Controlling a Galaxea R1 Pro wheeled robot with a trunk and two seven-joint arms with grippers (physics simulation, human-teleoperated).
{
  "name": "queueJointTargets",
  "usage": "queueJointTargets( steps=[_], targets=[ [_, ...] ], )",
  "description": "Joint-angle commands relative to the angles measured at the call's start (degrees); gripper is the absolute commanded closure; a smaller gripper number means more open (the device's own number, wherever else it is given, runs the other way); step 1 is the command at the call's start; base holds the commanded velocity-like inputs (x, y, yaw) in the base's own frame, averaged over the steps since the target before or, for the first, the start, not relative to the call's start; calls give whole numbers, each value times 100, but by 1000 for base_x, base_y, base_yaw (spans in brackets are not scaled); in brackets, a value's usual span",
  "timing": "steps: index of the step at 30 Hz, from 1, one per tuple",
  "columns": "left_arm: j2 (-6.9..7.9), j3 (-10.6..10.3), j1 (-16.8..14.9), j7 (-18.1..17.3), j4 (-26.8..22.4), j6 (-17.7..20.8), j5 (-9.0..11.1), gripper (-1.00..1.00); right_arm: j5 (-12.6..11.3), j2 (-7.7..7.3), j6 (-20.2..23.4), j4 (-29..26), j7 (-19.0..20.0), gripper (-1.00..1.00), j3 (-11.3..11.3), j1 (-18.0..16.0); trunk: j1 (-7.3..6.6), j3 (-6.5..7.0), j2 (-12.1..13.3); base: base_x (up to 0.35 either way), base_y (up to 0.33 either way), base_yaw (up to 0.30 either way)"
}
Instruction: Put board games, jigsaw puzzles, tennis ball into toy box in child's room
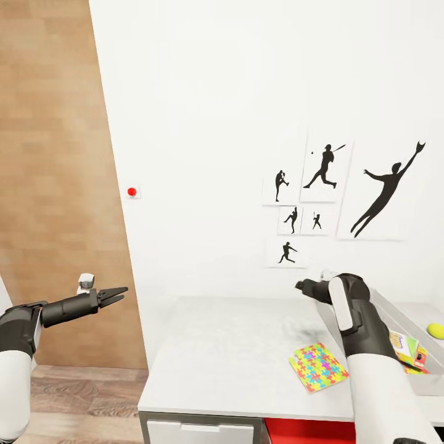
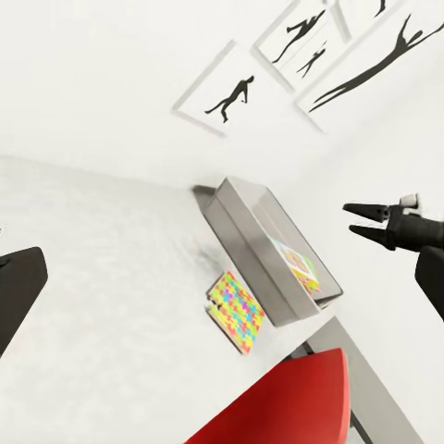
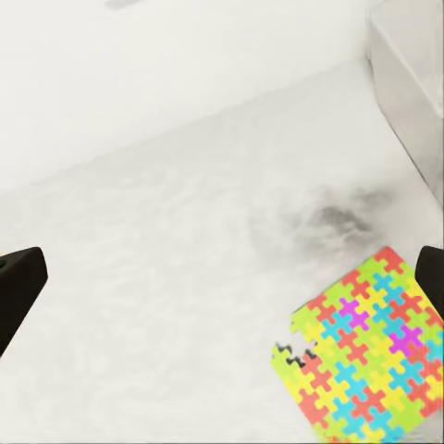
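Note:
One jigsaw puzzle lies flat on the white table, close to the light grey toy box. Right of the box rests the yellow-green tennis ball, and inside the box a red, green and yellow printed board game, partly hidden by my right arm. My right gripper hovers open above the table, up and back from the puzzle. My left gripper hangs open in the air left of the table, its finger empty.
A brown wooden door stands at the left, with wood-plank floor below it. Baseball silhouette pictures and a red button are on the white wall. A red chair sits under the table beside a white drawer.

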Motion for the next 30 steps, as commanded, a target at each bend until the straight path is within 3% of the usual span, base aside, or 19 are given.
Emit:
queueJointTargets(
  steps=[1,9,30],
  targets=[
    [-3,24,-5,-47,-2,60,-60,-100,-63,1,14,96,-111,-100,-8,-32,2,-3,-5,0,0,0],
    [3,30,-5,-47,-2,60,-60,-100,-66,-52,14,986,-419,-100,-21,-201,2,-3,-5,0,0,0],
    [60,40,-5,-47,-2,60,-48,-100,-63,-102,14,1016,-437,-100,-37,-176,2,-3,-5,0,0,0]
  ],
)
